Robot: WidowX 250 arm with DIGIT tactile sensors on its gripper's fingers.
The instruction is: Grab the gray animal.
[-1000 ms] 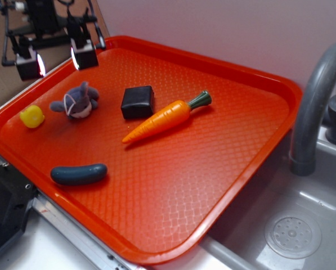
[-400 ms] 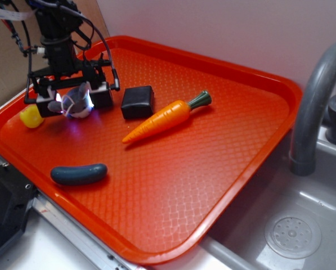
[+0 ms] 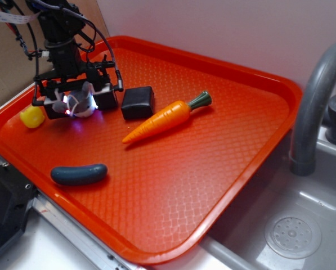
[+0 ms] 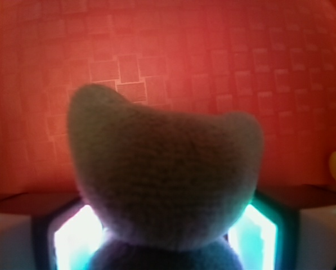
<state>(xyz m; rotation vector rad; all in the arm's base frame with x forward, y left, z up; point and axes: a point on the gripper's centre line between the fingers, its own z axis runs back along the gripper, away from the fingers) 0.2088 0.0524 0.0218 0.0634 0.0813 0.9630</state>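
The gray animal [image 3: 77, 104], a small fuzzy plush with long ears and a white face, lies at the far left of the orange tray [image 3: 184, 169]. My gripper [image 3: 80, 103] is lowered over it, open, with one black finger [image 3: 54, 108] on its left and the other on its right. In the wrist view the plush [image 4: 168, 169] fills the space between the two glowing pads [image 4: 77, 236] and reaches both of them, with my gripper [image 4: 166, 242] straddling it. It rests on the tray.
A black block [image 3: 137, 102] sits just right of the gripper. An orange carrot [image 3: 162, 119] lies mid-tray. A dark gray-blue sausage piece [image 3: 79, 174] is near the front rim and a yellow toy [image 3: 31, 116] sits left of the gripper. Faucet [image 3: 317, 95] and sink [image 3: 291, 230] are at right.
The gripper has come almost straight down and now straddles the plush. Its fingers stand slightly closer together than 0.4 s ago.
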